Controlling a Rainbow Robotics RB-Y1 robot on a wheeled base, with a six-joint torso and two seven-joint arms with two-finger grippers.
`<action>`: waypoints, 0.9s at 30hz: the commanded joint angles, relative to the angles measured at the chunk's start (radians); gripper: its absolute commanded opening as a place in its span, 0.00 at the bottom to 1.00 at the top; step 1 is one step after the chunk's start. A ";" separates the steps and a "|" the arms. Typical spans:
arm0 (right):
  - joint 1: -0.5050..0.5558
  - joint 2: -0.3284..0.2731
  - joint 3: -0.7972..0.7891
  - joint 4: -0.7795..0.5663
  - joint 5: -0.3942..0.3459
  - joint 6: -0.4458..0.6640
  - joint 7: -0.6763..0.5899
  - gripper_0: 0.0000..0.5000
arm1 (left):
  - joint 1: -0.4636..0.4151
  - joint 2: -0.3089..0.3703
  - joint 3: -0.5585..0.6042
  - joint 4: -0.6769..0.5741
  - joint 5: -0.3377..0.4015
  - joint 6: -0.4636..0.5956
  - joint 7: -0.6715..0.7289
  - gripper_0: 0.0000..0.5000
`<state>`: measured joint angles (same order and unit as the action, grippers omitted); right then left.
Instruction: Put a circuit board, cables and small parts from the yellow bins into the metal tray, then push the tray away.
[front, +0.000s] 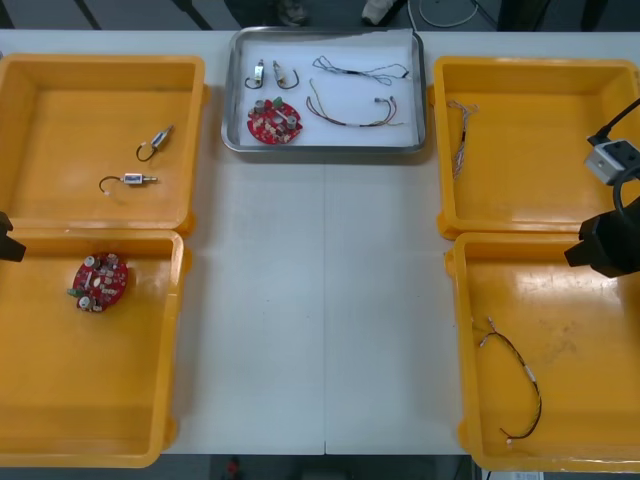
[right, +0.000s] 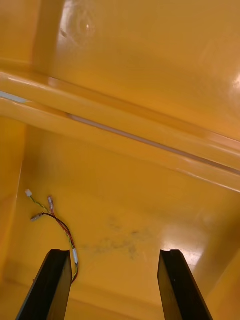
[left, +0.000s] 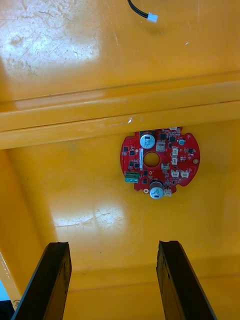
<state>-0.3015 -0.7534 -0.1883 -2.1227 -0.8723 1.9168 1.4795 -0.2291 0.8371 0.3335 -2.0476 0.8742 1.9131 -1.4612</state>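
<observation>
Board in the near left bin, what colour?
Red board, green connector on its edge; left wrist view shows it best.

No text, label, brand, number or sign could be read, and any print on the red circuit board (left: 166, 172) was too small to tell

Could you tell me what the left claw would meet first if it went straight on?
Most likely the round red circuit board on the floor of the yellow bin, ahead of the open left claw; depth is unclear, so bare floor might come first.
</observation>
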 joint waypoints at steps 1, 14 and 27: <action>0.015 -0.034 -0.025 -0.025 0.006 0.003 0.041 1.00 | 0.017 0.027 0.035 -0.029 0.005 0.007 0.059 1.00; 0.015 -0.034 -0.048 -0.005 -0.037 0.003 -0.082 1.00 | 0.017 0.027 0.035 -0.029 0.005 0.007 0.059 1.00; 0.012 -0.058 -0.011 -0.003 -0.016 0.003 -0.183 1.00 | 0.017 0.027 0.035 -0.029 0.005 0.007 0.059 1.00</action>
<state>-0.2888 -0.7570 -0.2053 -2.1202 -0.8927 1.9168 1.3515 -0.2291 0.8371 0.3335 -2.0476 0.8742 1.9131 -1.4612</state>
